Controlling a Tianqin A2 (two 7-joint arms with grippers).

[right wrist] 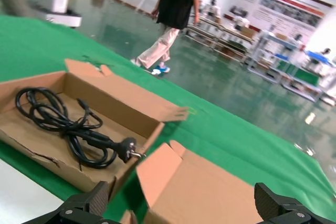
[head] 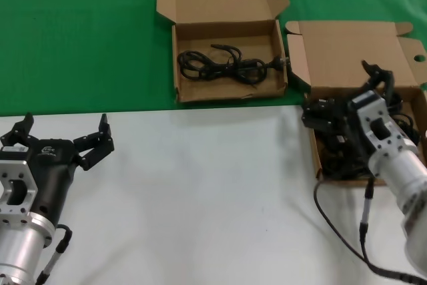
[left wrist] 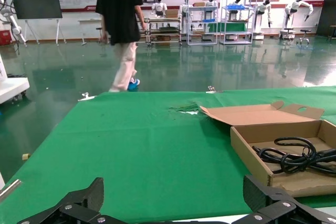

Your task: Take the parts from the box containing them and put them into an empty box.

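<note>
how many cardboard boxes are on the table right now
2. One box sits on the green cloth at the far middle, a coiled cable inside. The other box is at the robot's right, under the right gripper.

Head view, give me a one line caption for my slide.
Right end effector reaches into the cable-filled box while the left end effector waits open; one cable already lies in the other box.

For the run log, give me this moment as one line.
right tool open over source box | one cable in far box | left tool idle, open

Left gripper (head: pixel 65 137) parked near left, fingers spread wide; right gripper (head: pixel 333 121) lowered at right, fingers apart.
</note>
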